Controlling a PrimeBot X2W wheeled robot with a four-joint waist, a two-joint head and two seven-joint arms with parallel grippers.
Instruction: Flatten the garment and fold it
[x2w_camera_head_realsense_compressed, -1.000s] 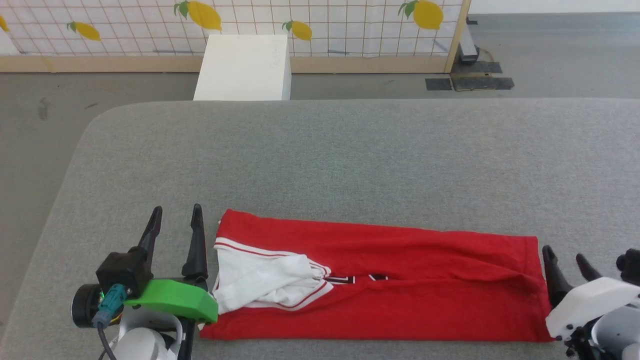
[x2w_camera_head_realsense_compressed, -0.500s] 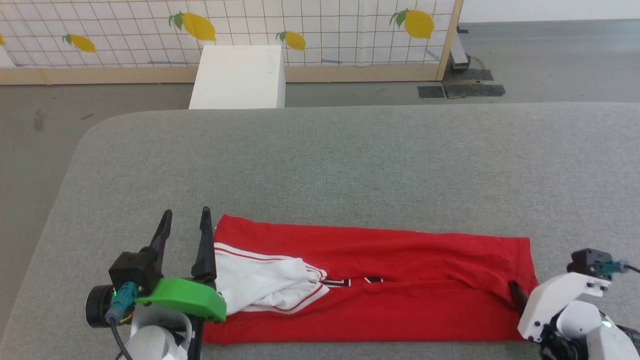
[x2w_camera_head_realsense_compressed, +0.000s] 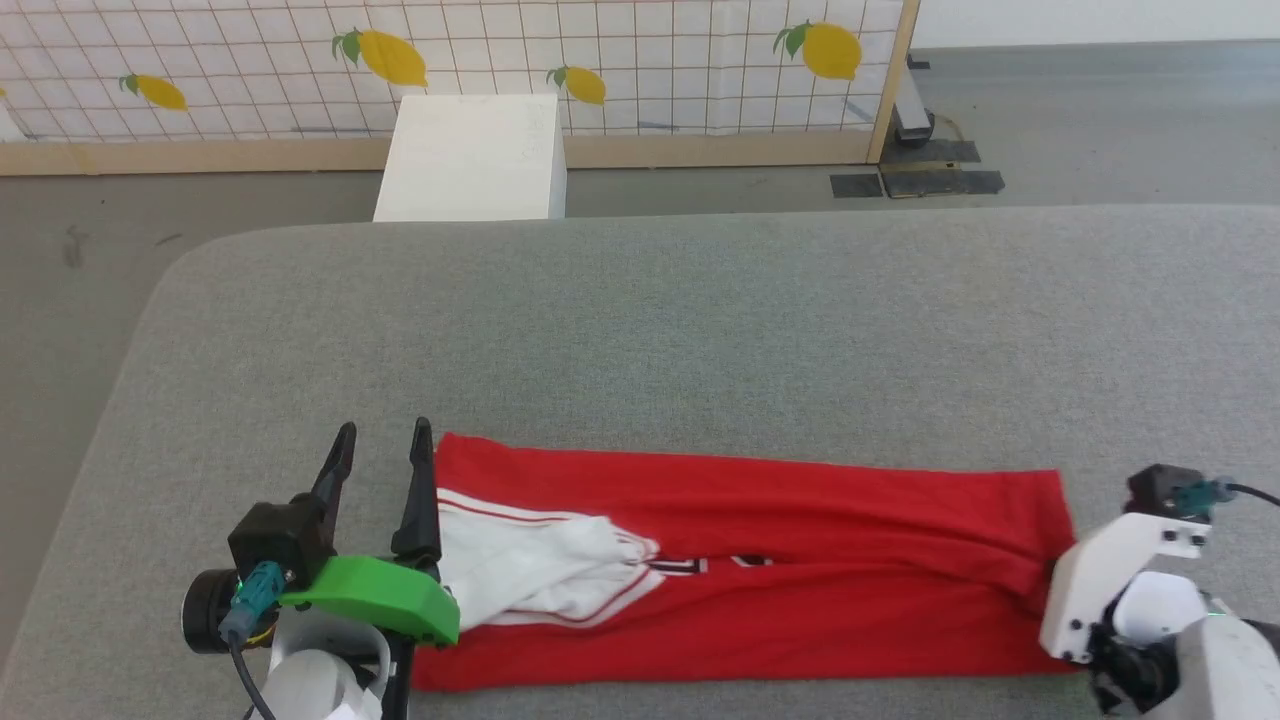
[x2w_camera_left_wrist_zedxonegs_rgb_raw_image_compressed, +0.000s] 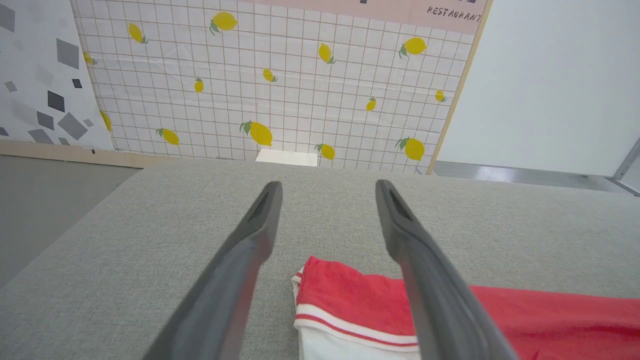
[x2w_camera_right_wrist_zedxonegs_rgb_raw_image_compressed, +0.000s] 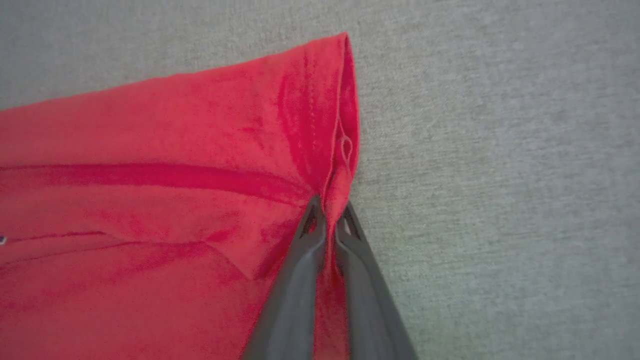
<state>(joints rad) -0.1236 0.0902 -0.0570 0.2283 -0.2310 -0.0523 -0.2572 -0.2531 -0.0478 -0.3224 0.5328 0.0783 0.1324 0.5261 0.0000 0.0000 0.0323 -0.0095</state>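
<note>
The garment (x2w_camera_head_realsense_compressed: 780, 560), a red jersey folded into a long strip, lies across the near part of the grey surface, its white sleeve (x2w_camera_head_realsense_compressed: 530, 575) bunched at the left end. My left gripper (x2w_camera_head_realsense_compressed: 382, 450) stands open at that left end, fingers pointing away, one finger along the jersey's edge (x2w_camera_left_wrist_zedxonegs_rgb_raw_image_compressed: 350, 295). My right gripper (x2w_camera_right_wrist_zedxonegs_rgb_raw_image_compressed: 330, 210) is shut on the garment's hem (x2w_camera_right_wrist_zedxonegs_rgb_raw_image_compressed: 345, 150) at the right end, red fabric pinched between its fingertips. In the head view its white wrist housing (x2w_camera_head_realsense_compressed: 1110, 570) covers the fingers.
The grey padded surface (x2w_camera_head_realsense_compressed: 700, 330) stretches far beyond the jersey, with a rounded corner at the left. Past it stand a white box (x2w_camera_head_realsense_compressed: 470, 155) and a lemon-patterned panel (x2w_camera_head_realsense_compressed: 600, 50) on the grey floor.
My right gripper has tipped down onto the jersey's right hem and shut on it. The head camera has shifted slightly. The left gripper stays open in place.
</note>
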